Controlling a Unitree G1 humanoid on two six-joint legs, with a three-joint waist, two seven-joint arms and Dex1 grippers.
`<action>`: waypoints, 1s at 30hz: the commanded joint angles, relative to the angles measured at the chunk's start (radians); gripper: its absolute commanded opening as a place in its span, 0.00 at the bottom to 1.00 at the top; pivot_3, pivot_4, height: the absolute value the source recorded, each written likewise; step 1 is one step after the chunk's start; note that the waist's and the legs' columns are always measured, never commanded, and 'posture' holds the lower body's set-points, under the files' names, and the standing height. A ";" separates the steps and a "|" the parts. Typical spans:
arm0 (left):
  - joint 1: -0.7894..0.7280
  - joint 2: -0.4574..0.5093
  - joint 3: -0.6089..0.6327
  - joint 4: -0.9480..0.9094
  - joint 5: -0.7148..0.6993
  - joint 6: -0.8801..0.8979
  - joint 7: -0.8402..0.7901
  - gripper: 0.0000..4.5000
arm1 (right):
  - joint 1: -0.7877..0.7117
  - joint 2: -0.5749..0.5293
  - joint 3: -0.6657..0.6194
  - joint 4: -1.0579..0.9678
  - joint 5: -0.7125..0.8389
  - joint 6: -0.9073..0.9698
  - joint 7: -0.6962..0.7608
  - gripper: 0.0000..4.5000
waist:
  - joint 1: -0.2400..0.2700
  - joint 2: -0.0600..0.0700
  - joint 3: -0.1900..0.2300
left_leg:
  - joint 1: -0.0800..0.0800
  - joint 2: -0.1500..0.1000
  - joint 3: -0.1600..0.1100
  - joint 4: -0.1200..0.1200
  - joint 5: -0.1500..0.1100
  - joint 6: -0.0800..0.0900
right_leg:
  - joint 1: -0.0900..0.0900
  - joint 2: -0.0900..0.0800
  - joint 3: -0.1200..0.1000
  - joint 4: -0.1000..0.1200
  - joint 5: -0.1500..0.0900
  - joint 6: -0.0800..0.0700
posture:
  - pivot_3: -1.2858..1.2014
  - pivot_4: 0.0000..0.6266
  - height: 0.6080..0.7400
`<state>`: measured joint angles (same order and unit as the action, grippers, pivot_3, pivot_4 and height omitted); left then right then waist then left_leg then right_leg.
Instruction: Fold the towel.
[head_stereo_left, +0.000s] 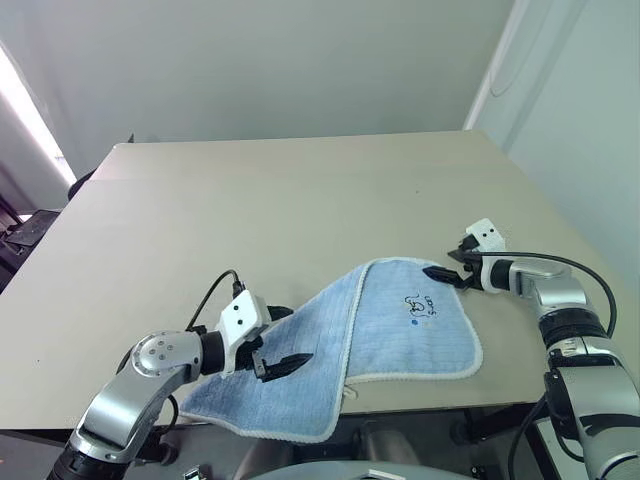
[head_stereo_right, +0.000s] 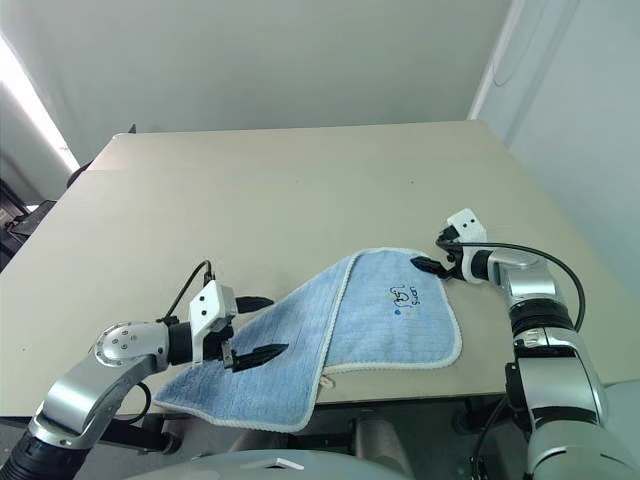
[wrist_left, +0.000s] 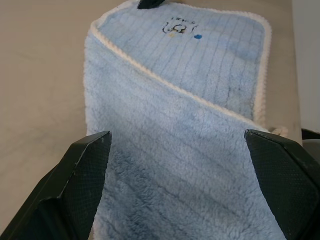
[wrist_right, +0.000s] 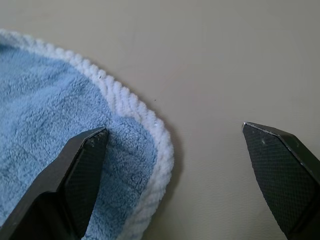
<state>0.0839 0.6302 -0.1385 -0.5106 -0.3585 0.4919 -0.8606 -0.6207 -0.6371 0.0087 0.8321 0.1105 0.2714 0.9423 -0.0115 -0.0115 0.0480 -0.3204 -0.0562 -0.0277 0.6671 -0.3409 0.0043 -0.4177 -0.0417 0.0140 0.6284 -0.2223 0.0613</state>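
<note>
two wide-open, empty hands, left hand (head_stereo_left: 278, 361) over towel (head_stereo_left: 400, 325), right hand (head_stereo_left: 447, 268) at its far corner

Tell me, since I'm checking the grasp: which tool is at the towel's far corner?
The right tool, open over the towel's rounded corner near the embroidered mark. The left tool hovers open above the folded-over near part.

Nothing readable here tbh. Just a small dark embroidered mark (head_stereo_left: 420, 302) near one corner of the light blue towel (head_stereo_left: 400, 325), maybe a few tiny letters over a doodle, too small to make out.
</note>
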 joint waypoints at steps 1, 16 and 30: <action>-0.009 0.008 -0.004 -0.032 -0.003 -0.001 0.008 1.00 | 0.040 -0.002 0.023 -0.058 -0.012 0.002 0.044 0.96 | 0.000 0.000 0.000 | 0.000 0.000 0.000 0.000 0.000 0.000 | 0.000 0.000 0.000 0.000 0.000 0.000 | 0.52 0.00 1.00; -0.015 0.038 -0.028 0.002 0.017 -0.011 -0.006 1.00 | 0.074 0.022 -0.020 -0.209 0.021 0.044 0.009 0.00 | -0.003 0.000 0.000 | 0.004 0.000 -0.001 0.001 0.000 0.000 | 0.011 0.001 0.000 -0.001 -0.004 -0.001 | 0.52 0.00 1.00; -0.040 0.063 0.038 0.078 0.036 -0.054 -0.003 1.00 | -0.138 0.096 -0.140 -0.145 0.068 0.031 -0.246 0.00 | 0.001 0.003 0.002 | -0.001 0.000 -0.001 0.000 0.000 0.000 | -0.001 0.000 0.000 0.000 0.000 0.000 | 0.52 0.00 1.00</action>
<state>0.0634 0.6869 -0.1316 -0.4296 -0.3244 0.4651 -0.8642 -0.7193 -0.5354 -0.0967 0.6794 0.1781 0.3294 0.7278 -0.0105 -0.0082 0.0500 -0.3219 -0.0561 -0.0285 0.6674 -0.3409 0.0042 -0.4192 -0.0418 0.0137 0.6281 -0.2223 0.0610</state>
